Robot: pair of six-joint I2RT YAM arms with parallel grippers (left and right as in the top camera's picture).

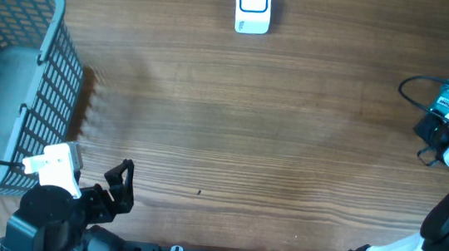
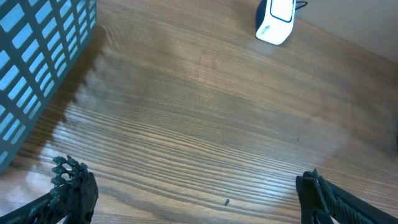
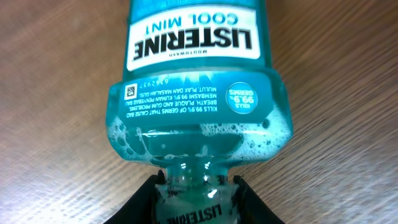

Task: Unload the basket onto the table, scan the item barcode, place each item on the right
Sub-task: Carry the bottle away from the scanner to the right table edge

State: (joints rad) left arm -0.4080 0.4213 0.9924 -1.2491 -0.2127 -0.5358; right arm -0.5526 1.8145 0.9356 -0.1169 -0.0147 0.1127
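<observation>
Teal bottle [image 3: 199, 93] in right claw [image 3: 198, 193], wood-grain table [image 1: 249, 128], slatted grey basket [image 1: 56, 99]

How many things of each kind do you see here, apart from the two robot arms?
translucent teal plastic bottle: 1
white boxy scanner: 1
grey-blue plastic mesh basket: 1
Total: 3

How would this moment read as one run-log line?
right gripper: shut on Listerine bottle neck | left gripper: open, empty | scanner: at table's far edge
</observation>
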